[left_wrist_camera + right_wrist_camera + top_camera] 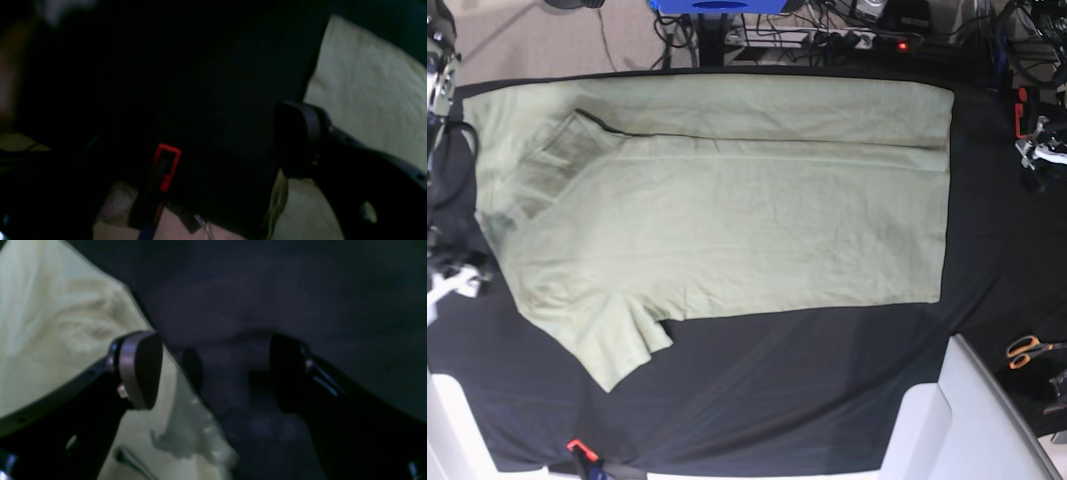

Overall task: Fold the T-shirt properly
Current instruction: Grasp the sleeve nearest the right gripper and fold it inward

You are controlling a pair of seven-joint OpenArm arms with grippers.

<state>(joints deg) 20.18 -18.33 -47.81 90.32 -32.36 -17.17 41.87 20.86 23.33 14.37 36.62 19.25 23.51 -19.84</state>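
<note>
Black cloth filled most of the left wrist view; one pad of the left claw [233, 140] showed at centre right over the T-shirt [367, 83], the other lost in the dark, so I cannot tell its state.

Right wrist view: the right claw [213, 370] stood apart, straddling the shirt's edge; closing there could pinch the cloth beneath.

Base view: the shirt lay across the upper tabletop [827, 400], one long side folded in; uneven lifting would likely skew the next fold.
</note>
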